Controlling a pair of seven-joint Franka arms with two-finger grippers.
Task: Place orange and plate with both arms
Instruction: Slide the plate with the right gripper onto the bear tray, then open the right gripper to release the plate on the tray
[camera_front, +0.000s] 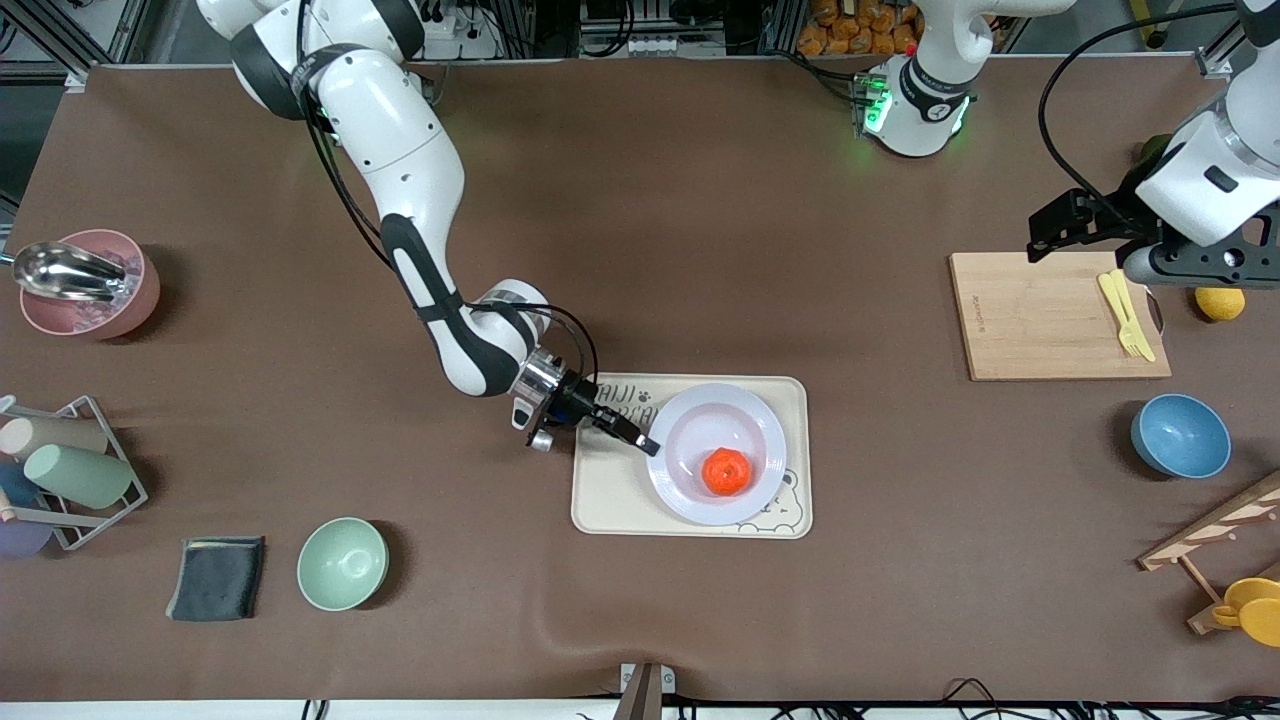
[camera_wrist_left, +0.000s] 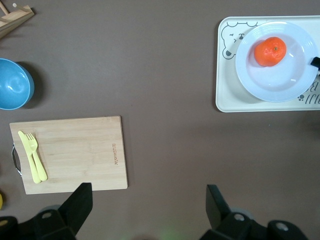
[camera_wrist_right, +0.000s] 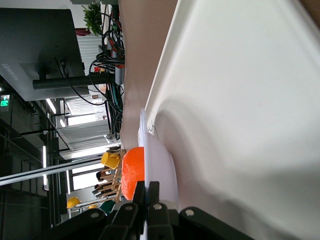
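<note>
- Table (camera_front: 700, 200): a big brown cloth fills the frame.
- Wooden board (camera_front: 1050, 315): it lies at the right side of the frame, with a yellow fork (camera_front: 1128, 315) on it.
- Tray (camera_front: 610, 490): the cream tray sits low in the middle of the frame.
- Plate (camera_front: 715, 425): the pale round plate rests on the tray.
- Right gripper (camera_front: 645, 443): it comes in from the upper left, and its fingers pinch the plate's rim tight.
- Left gripper (camera_wrist_left: 150, 207): it waits high at the right edge, over the board's end of the table, with its fingers spread wide and holding nothing.
- Blue bowl (camera_front: 1180, 435): it sits lower right, below the board.
- Orange (camera_front: 727, 471): the little fruit sits in the plate, a bit below its middle.
</note>
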